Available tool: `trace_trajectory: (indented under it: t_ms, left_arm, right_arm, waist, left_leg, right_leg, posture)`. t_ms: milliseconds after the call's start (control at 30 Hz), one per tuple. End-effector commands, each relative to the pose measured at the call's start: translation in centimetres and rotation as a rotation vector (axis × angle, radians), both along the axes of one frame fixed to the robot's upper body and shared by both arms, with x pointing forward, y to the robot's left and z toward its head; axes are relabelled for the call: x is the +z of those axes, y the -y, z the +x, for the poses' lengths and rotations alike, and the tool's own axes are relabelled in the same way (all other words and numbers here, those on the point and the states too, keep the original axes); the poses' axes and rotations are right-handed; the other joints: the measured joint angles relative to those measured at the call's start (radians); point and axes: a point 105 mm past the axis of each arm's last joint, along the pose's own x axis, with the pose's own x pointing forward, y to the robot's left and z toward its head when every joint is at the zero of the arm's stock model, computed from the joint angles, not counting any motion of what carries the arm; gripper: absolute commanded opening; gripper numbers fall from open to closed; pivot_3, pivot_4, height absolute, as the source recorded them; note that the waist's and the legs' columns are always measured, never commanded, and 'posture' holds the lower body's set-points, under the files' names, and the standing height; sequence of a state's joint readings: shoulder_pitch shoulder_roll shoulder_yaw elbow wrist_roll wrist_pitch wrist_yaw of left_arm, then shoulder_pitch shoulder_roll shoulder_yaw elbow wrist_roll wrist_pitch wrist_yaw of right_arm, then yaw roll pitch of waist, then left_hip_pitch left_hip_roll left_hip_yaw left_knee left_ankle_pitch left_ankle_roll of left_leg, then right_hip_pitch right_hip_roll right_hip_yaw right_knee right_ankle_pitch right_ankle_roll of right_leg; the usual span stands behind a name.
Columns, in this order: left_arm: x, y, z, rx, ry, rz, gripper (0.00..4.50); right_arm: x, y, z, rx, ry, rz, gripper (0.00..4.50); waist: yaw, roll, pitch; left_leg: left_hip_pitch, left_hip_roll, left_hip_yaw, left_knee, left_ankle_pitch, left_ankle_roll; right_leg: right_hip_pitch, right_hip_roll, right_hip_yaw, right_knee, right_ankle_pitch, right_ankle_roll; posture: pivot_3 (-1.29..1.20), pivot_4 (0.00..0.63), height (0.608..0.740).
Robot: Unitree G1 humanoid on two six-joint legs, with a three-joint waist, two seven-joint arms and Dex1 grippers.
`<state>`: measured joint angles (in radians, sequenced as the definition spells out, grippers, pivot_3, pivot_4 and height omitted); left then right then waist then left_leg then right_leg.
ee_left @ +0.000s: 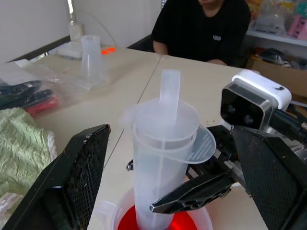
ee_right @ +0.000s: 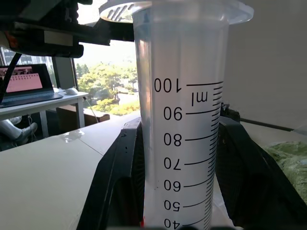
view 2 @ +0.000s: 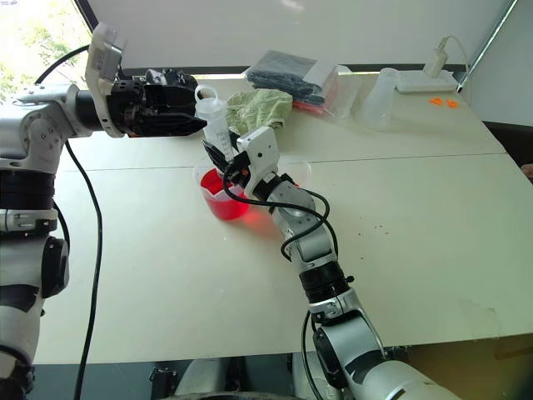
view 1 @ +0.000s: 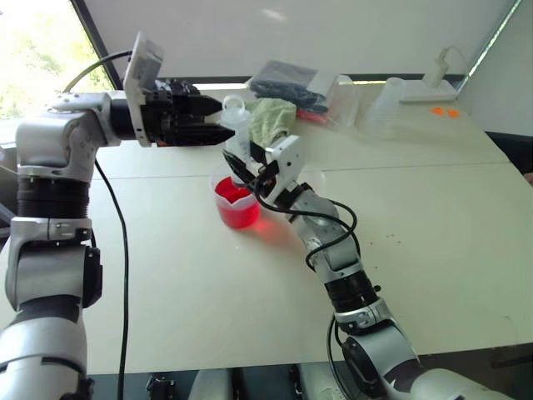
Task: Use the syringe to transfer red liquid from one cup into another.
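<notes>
Two grippers work over table. Right gripper pinches syringe barrel, holding it upright with lower end inside spouted beaker. Left gripper spread wide, level, one finger each side of syringe top, not touching. Beaker holds red liquid. Smaller clear cup just beside beaker, behind right arm. Green cloth beyond.

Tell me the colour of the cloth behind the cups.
Pale green cloth, clearest in the right eye view.
</notes>
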<state>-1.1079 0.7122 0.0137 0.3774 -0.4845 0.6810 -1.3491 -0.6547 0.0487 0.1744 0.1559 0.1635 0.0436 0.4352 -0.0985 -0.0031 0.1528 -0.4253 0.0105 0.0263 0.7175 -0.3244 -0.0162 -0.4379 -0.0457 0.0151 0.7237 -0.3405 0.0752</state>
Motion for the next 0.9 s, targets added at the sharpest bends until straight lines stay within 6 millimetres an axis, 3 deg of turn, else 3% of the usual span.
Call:
trace_trajectory:
  t_ms: [33,533,867,900]
  left_arm:
    - [1.3,0.4,-0.3,-0.009,0.051,-0.016,4.22]
    - [2.1,0.8,-0.6,-0.019,0.043,-0.081,4.22]
    - [0.8,0.9,-0.7,-0.013,0.019,-0.045,0.04]
    - [0.5,0.9,-0.7,-0.015,0.015,-0.033,0.04]
  right_arm:
    - [1.6,-0.3,-1.1,0.024,0.061,0.039,1.42]
    - [0.0,-0.6,-1.2,0.050,0.002,0.001,1.42]
    - [-0.1,-0.6,-1.2,0.052,0.003,-0.005,1.42]
    - [-0.1,-0.6,-1.2,0.052,0.002,-0.006,1.42]
  waist:
    - [0.002,0.000,0.000]
    - [0.000,0.000,0.000]
    - [0.000,0.000,0.000]
    - [0.001,0.000,0.000]
  left_leg:
    - [0.000,0.000,0.000,0.000,0.000,0.000]
    - [0.000,0.000,0.000,0.000,0.000,0.000]
    - [0.000,0.000,0.000,0.000,0.000,0.000]
    - [0.000,0.000,0.000,0.000,0.000,0.000]
  right_leg:
    - [0.000,0.000,0.000,0.000,0.000,0.000]
    - [0.000,0.000,0.000,0.000,0.000,0.000]
    - [0.000,0.000,0.000,0.000,0.000,0.000]
    - [0.000,0.000,0.000,0.000,0.000,0.000]
  posture:
    - [0.00,0.150,0.711]
    - [0.00,0.150,0.711]
    - [0.00,0.150,0.711]
    - [0.00,0.150,0.711]
